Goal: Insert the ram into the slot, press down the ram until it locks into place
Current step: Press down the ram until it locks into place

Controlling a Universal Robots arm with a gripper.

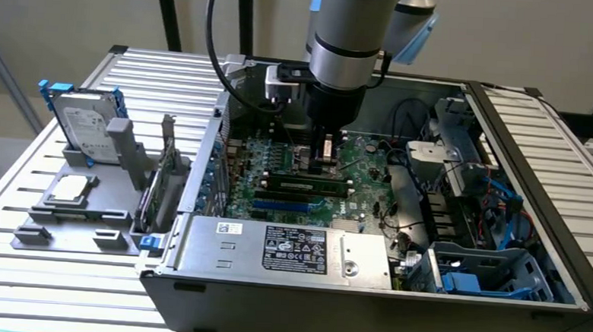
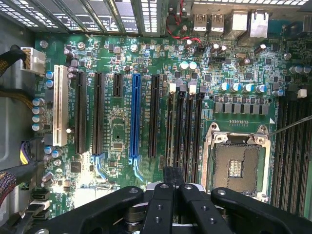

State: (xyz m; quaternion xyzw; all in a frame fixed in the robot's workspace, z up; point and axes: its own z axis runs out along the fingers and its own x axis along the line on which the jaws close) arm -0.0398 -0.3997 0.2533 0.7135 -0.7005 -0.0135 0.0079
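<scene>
Robot arm poised over an open computer case, its gripper (image 1: pixel 324 161) lowered close above the green motherboard (image 1: pixel 276 161) in the exterior view. Seen from the wrist, the two black fingers (image 2: pixel 165 195) are pressed together side by side with nothing between them, their tips hanging over the board near the lower ends of a bank of long black memory slots (image 2: pixel 184 129). That bank holds a ram stick just beside the bare square processor socket (image 2: pixel 236 163), with a blue slot (image 2: pixel 135 117) and a white slot (image 2: pixel 61 105) farther across the board. In the exterior view a ram stick (image 1: pixel 306 186), dark with a row of chips and a pale label, lies lengthwise in a black slot (image 1: pixel 265 185) with white clips at its ends, just in front of the gripper and not touched by it; whether it is fully locked down cannot be told. A silver power supply (image 1: pixel 282 247) sits at the case's near edge. On the slatted table (image 1: pixel 57 275) to the exterior view's left, a grey holder (image 1: pixel 71 215) carries a hard drive (image 1: pixel 83 124) standing upright and a processor chip (image 1: pixel 70 188) lying flat.
</scene>
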